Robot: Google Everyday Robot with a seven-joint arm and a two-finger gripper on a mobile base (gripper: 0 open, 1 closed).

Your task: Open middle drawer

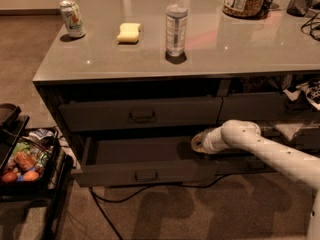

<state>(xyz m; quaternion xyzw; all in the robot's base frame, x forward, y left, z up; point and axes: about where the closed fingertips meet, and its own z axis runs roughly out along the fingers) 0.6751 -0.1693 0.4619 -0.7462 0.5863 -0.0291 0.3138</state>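
Below the tabletop's [260, 44] front edge, the middle drawer [110, 173] stands pulled out, grey inside showing. The gripper [198, 143] hangs over its right end, probably because the pull is done; whether it is open or closed I cannot tell.

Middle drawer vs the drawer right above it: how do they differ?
1. The middle drawer is pulled out, with its plain inside showing; the drawer above sits pushed in.
2. The hand is at the right end of the middle drawer's opening, below the drawer above and not at its front.
Shared: both have dark flat fronts, each with a small bar handle at its centre.
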